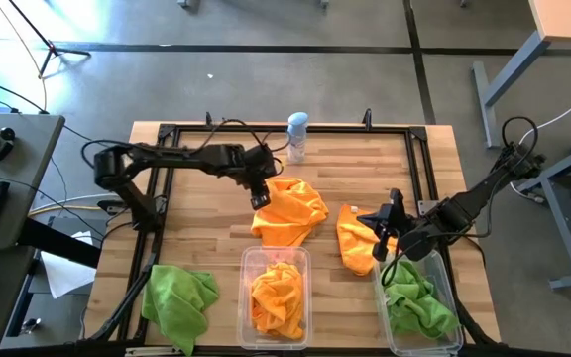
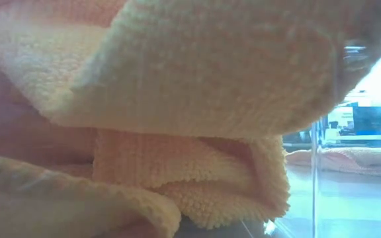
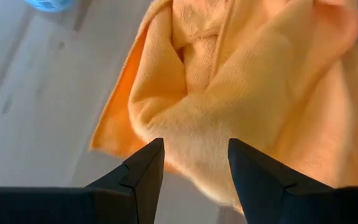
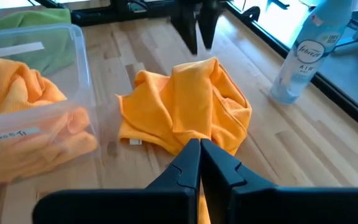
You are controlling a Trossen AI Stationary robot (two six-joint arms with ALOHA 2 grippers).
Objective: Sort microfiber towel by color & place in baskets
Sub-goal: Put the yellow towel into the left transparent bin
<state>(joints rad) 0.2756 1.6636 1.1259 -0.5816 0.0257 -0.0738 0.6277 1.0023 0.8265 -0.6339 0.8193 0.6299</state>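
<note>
Wooden counter (image 1: 196,248), seen from above. Left pincer (image 1: 260,198) sits at the edge of a crumpled orange towel (image 1: 287,210) near the counter's middle, its two dark fingers (image 3: 143,177) spread apart with the cloth bulging between and beyond them; whether they touch the cloth, I cannot tell. Right pincer (image 1: 386,238) is over a second orange towel (image 1: 357,238), which lies just beside the right-hand bin; its fingers (image 4: 191,168) are pressed together, and from the wrist camera nothing is visibly pinched. Two clear bins stand along the near edge: the middle bin (image 1: 249,260) holds bunched orange cloth (image 1: 279,296), the right bin (image 1: 451,297) holds green cloth (image 1: 419,302). A loose green towel (image 1: 178,297) lies on the counter at the near left, well apart from both bins. A white-and-blue spray can (image 1: 296,137) stands upright at the far edge, near the central orange towel. The table-level camera is almost filled by orange cloth (image 2: 177,99) behind a clear bin wall (image 2: 316,172).
</note>
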